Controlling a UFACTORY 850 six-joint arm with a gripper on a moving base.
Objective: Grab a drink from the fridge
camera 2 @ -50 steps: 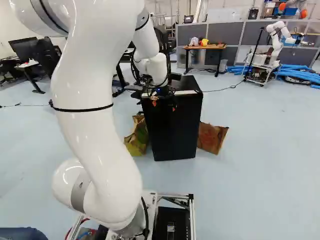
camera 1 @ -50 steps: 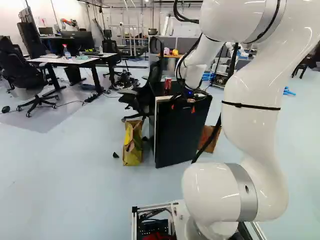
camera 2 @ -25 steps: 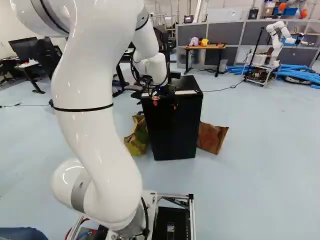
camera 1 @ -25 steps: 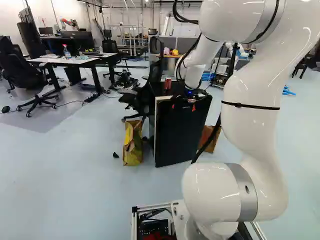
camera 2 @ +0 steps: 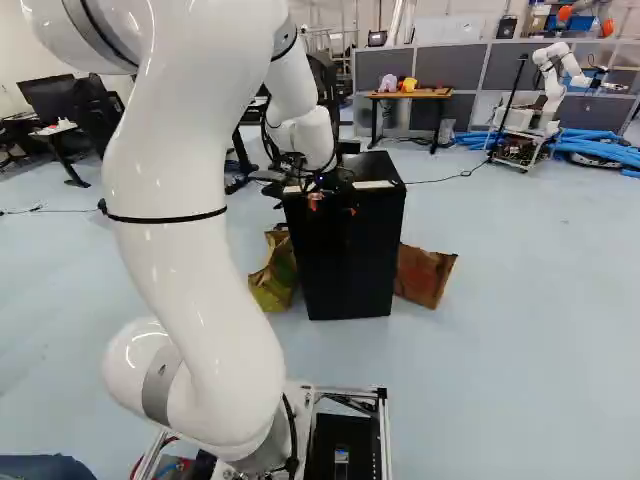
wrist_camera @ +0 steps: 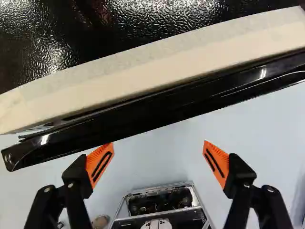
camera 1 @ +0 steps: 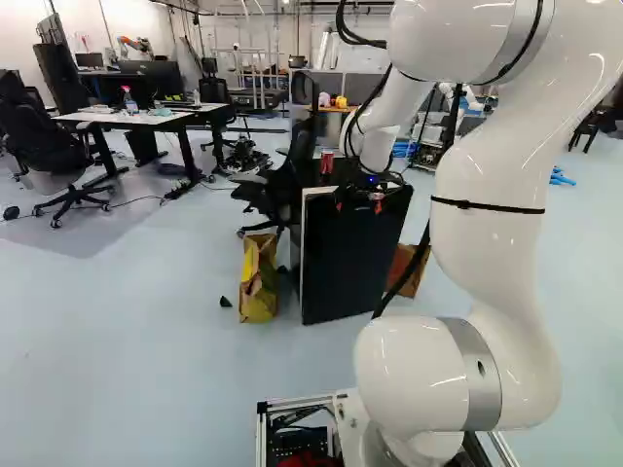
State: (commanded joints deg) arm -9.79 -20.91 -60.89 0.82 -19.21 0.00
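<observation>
Around the black fridge (camera 1: 355, 258): yellow-and-brown paper bag (camera 1: 258, 282) on the floor by its left side, brown paper bag (camera 2: 423, 275) by its right, office chair (camera 1: 292, 180) close behind at the left of the left base view. Cable (camera 2: 465, 173) trails across the floor; farther off, a wooden table (camera 2: 415, 93), blue tubes (camera 2: 600, 147) and another robot (camera 2: 520, 118). Red can (camera 1: 326, 161) on the fridge top, beyond your gripper (camera 1: 359, 206). Wrist view: fingers wide apart, nothing between them but a view of floor and your base (wrist_camera: 162, 217); the fridge's glossy black edge (wrist_camera: 143, 119) crosses just ahead, pale strip (wrist_camera: 157, 69) behind it, in your way.

Against a second ago: your gripper has shifted slightly right and up in both base views. Your base hasn't moved; can and bags unchanged.
</observation>
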